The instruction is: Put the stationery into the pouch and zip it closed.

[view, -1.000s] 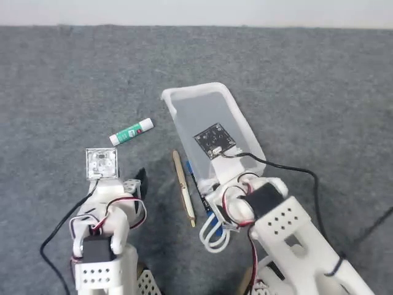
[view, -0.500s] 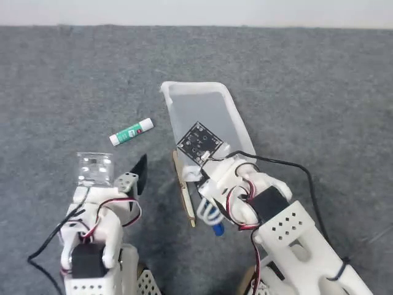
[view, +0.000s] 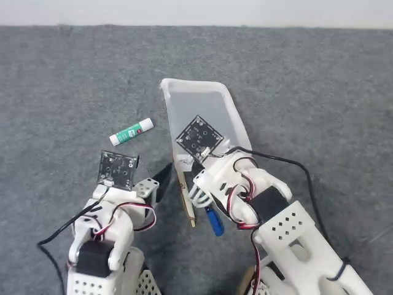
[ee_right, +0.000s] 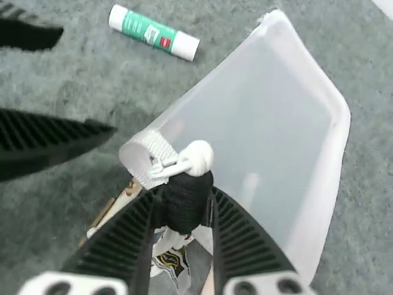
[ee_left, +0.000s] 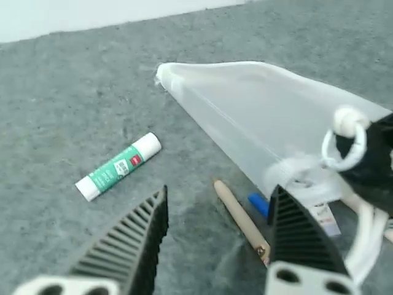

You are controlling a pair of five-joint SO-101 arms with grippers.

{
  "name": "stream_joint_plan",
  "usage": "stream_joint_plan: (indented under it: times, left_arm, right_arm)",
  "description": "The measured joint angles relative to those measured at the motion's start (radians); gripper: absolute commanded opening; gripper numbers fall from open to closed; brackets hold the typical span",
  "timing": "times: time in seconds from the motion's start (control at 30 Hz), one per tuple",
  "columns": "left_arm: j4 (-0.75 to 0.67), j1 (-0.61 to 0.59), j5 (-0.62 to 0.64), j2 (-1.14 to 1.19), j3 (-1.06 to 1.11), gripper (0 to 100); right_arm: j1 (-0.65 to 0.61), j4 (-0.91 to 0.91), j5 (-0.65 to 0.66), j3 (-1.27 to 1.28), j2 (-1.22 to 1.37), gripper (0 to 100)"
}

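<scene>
High view | grey carpet under pouch | pale wall behind

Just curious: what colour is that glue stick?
The glue stick is green with white ends; right wrist view.

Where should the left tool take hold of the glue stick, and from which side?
Grip the glue stick on its green middle, coming from above with the left tool turned so it closes across the barrel. It lies flat, apart from the pouch, with bare mat along both long sides, which should leave room for the tool.
</scene>
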Motion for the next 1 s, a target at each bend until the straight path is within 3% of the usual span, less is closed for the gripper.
stream_joint_plan:
  times: [0.33, 0.67, 1.0]
  left_arm:
    - [0.0, 0.064, 0.0, 0.0, 0.031, 25]
    - [-0.138, 0.057, 0.041, 0.0, 0.106, 25]
    - [-0.104, 0.026, 0.06, 0.0, 0.106, 25]
  right_arm:
    - [0.0, -0.005, -0.026, 0.0, 0.0, 0.6]
    - [-0.032, 0.031, -0.029, 0.02, -0.147, 0.6]
    - [-0.061, 0.035, -0.029, 0.087, -0.212, 0.6]
